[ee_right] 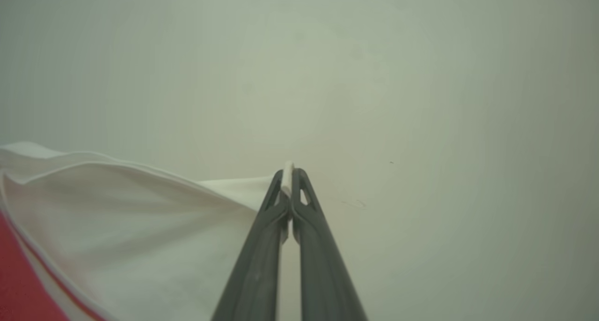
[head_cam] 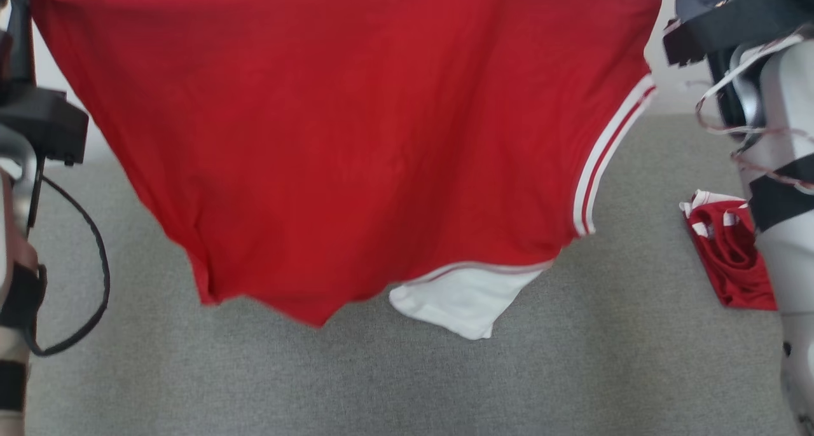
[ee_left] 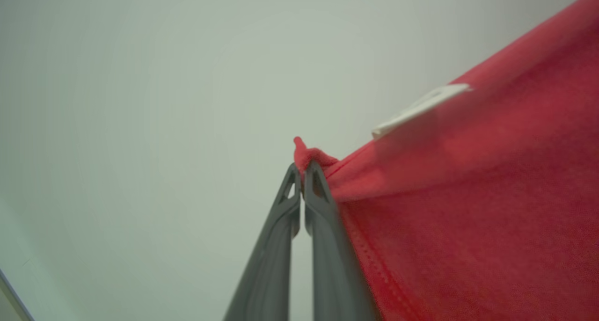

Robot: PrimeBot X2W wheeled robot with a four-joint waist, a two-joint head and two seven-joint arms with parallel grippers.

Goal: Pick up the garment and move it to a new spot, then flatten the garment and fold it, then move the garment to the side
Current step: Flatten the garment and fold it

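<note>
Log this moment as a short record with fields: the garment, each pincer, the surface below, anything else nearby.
garment: red with white trim, hanging spread out, held up at two points
left pincer: shut on a red corner of the garment
right pincer: shut on a white edge of the garment
grey surface: lies below the hanging garment
bunched red and white cloth: on the grey surface, at the robot's right
stage: garment lifted, not yet laid flat
</note>
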